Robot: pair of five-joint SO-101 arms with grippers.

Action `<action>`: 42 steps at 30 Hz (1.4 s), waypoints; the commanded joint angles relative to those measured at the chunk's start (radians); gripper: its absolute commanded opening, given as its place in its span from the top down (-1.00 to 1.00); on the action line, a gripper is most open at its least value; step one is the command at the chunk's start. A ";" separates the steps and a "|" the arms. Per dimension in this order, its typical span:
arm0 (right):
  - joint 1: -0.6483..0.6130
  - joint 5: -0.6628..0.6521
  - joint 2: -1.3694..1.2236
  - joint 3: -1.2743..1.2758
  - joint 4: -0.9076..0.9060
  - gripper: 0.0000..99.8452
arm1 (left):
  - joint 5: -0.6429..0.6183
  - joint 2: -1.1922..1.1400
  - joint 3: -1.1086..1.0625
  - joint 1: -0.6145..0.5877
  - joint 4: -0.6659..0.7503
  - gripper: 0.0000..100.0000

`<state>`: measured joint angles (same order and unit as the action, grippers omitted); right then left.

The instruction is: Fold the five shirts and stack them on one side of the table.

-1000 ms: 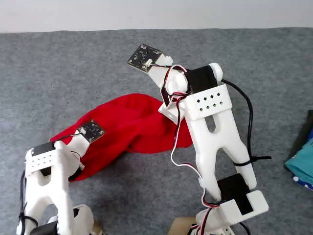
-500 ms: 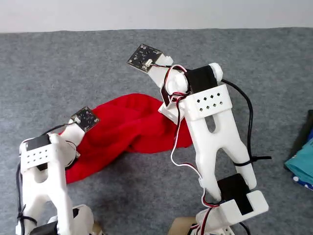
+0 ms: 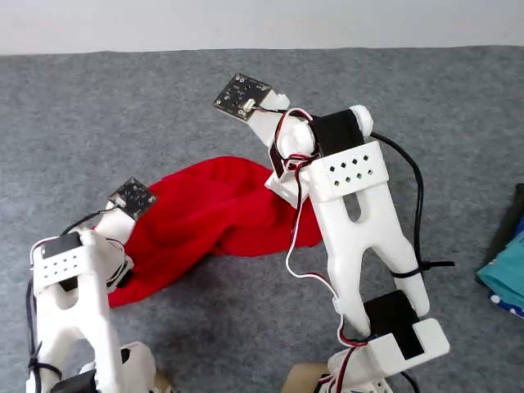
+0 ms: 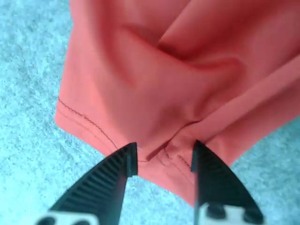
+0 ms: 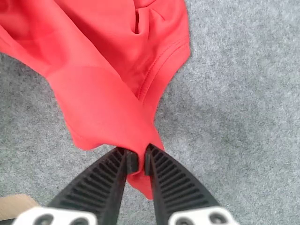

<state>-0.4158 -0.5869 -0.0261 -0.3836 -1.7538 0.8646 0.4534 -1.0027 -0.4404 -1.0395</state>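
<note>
A red shirt (image 3: 205, 214) lies crumpled on the grey table cover, stretched between the two arms. My left gripper (image 4: 164, 152) is open, its dark ribbed fingertips (image 4: 123, 161) on either side of a bunched fold of the shirt's stitched hem (image 4: 84, 123). The left arm (image 3: 70, 274) stands at the shirt's near left end. My right gripper (image 5: 137, 161) is shut on a pinch of the red shirt (image 5: 103, 93), which hangs from it in folds. In the high view the right arm (image 3: 356, 213) covers the shirt's right end.
A teal cloth (image 3: 503, 280) and a dark item (image 3: 519, 205) lie at the table's right edge. A brown cardboard piece (image 3: 301, 378) shows at the near edge beside the right arm's base. Bare grey cover (image 3: 106, 106) stretches across the far side.
The left arm has swung to the left and moved out toward the far side along the shirt's left end. The right arm and its hold on the shirt are unchanged.
</note>
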 commanded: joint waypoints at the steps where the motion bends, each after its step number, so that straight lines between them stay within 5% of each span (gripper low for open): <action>1: 0.007 0.008 0.062 0.008 -0.044 0.98 | 0.014 0.018 -0.015 -0.003 0.018 0.61; 27: 0.005 0.008 0.064 0.012 -0.044 0.98 | 0.068 0.020 -0.119 -0.003 0.012 0.72; 32: 0.008 0.008 0.065 0.012 -0.044 0.98 | 0.068 0.028 -0.120 -0.003 0.008 0.90; 42: 0.012 0.006 0.147 0.012 -0.044 0.98 | 0.052 0.031 0.179 -0.003 -0.361 1.00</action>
<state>-0.4158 -0.5869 0.0430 -0.3621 -1.7538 0.9244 0.4549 -0.9413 -0.4404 -1.3096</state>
